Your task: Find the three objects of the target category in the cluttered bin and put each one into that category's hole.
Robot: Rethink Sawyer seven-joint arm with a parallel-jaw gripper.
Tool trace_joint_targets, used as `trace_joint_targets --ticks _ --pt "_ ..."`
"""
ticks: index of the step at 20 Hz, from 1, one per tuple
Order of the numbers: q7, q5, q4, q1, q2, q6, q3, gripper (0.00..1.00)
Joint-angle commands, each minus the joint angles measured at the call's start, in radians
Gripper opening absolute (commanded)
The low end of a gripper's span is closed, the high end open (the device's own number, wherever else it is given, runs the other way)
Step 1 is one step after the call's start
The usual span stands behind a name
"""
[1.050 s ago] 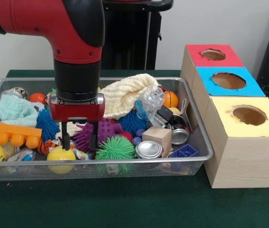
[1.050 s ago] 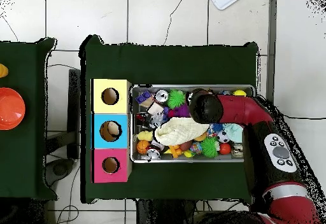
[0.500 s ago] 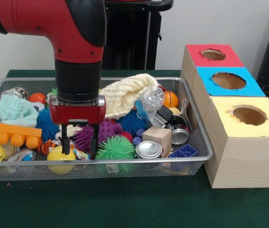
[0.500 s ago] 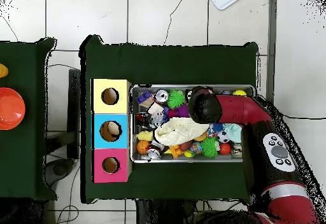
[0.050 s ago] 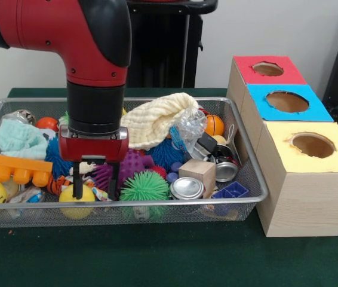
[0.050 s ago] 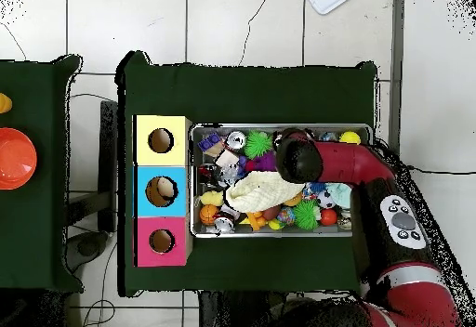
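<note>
The gripper [image 5: 94, 186] has sunk lower into the wire bin [image 5: 249, 170]. Its fingers stand apart beside a yellow ball [image 5: 76, 195].

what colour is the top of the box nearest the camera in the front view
Yellow: the box top with its round hole shows best in the front view.

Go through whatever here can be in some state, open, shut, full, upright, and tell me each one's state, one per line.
claw: open, holding nothing, fingers down among the toys
wire bin: crammed full of clutter
cream cloth: crumpled, draped atop the pile
wooden cube: sitting tilted on the clutter
red hole: open
blue hole: open
yellow hole: open, edge ragged
</note>
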Motion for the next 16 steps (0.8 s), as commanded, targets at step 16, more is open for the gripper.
trace_joint_targets --ticks 16 --pt "0.164 0.114 -0.003 0.062 0.038 0.080 -0.071 1.00"
